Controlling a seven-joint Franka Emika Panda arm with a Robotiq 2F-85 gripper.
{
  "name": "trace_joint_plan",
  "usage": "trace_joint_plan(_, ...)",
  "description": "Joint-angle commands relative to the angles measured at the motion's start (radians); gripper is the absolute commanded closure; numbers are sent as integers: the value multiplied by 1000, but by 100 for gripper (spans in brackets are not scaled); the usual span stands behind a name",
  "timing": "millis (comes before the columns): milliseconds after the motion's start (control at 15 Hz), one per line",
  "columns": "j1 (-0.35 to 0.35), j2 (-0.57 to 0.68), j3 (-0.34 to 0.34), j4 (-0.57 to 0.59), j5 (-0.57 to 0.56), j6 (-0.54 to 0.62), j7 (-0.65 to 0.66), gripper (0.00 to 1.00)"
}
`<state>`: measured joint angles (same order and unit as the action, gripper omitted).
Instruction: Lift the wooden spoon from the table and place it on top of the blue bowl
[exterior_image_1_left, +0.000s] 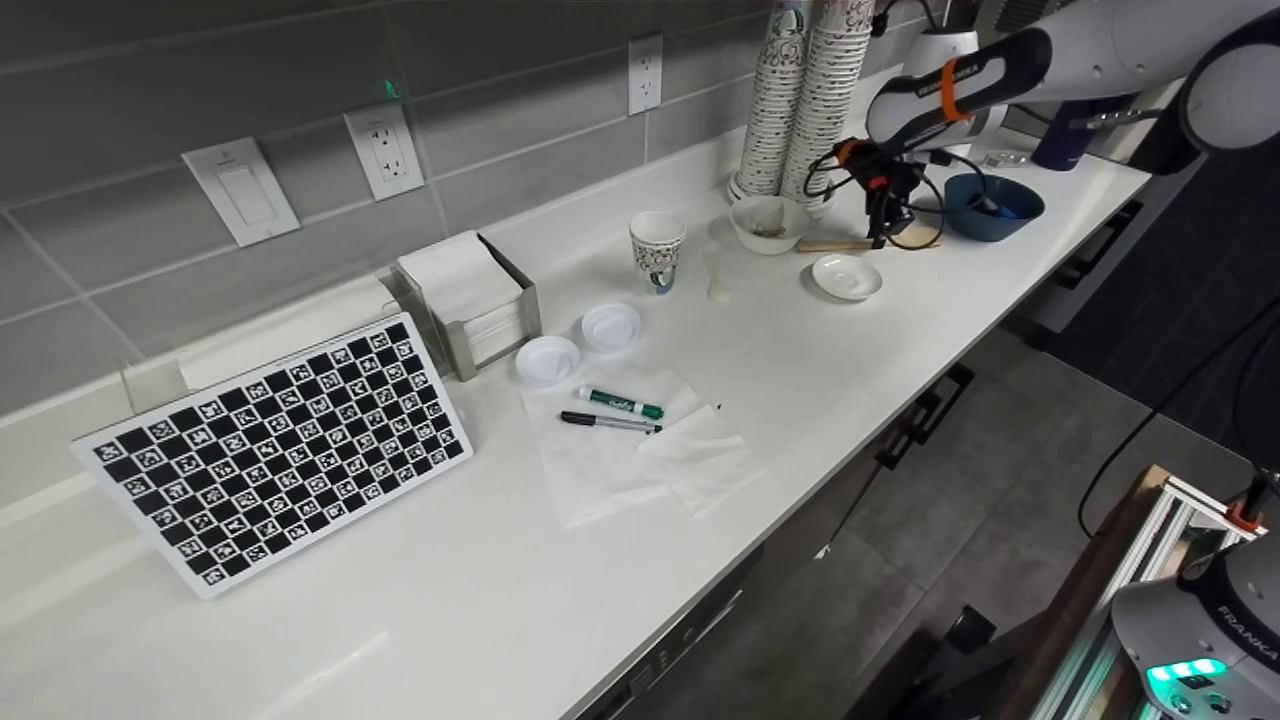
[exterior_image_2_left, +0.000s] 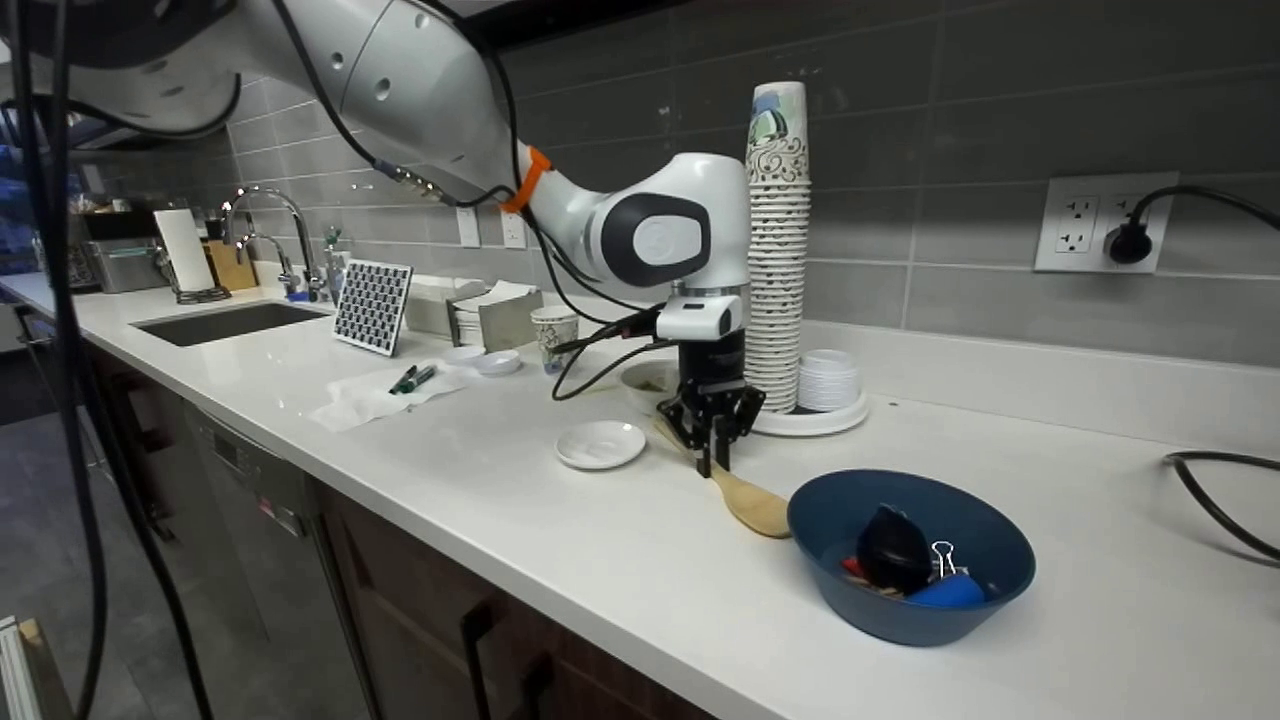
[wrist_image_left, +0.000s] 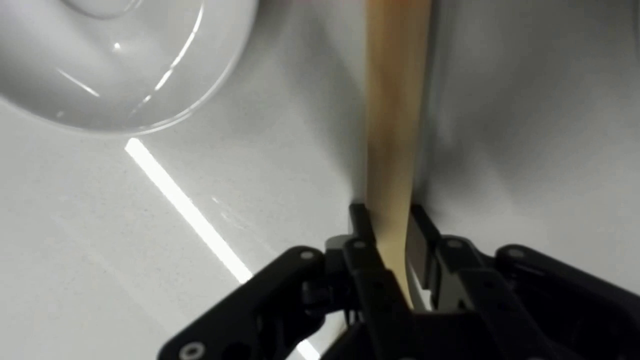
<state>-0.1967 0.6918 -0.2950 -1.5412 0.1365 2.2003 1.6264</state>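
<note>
The wooden spoon (exterior_image_2_left: 755, 506) lies at table level on the white table (exterior_image_2_left: 560, 540), its broad end close beside the blue bowl; I cannot tell if they touch. It also shows in an exterior view (exterior_image_1_left: 830, 246) and in the wrist view (wrist_image_left: 397, 110). My gripper (exterior_image_2_left: 712, 465) points down and is shut on the spoon near its neck, one finger on each side; it also shows in the wrist view (wrist_image_left: 389, 212). The blue bowl (exterior_image_2_left: 875, 612) stands upright and holds a black item, a blue item and a binder clip; it also shows in an exterior view (exterior_image_1_left: 982, 226).
A small white dish (exterior_image_2_left: 600, 444) lies beside the spoon. A white bowl (exterior_image_1_left: 766, 243) with something in it stands by the handle end. Tall stacks of paper cups (exterior_image_2_left: 778, 300) stand behind the gripper near the wall. A paper cup (exterior_image_1_left: 657, 250) stands farther along.
</note>
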Motion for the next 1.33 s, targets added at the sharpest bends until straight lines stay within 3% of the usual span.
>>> trace_joint_plan(0,-24,54,15,92,-15,-92,-36,94)
trace_joint_plan(400,-57,-40,17,112,-9,-290,-134,94)
trace_joint_plan(867,-126,-195,74,104,117,-527,-438,94)
trace_joint_plan(1000,-117,-232,54,101,106,-523,-464,94)
trace_joint_plan(1267,-140,-200,-6,176,106,-416,-362,94)
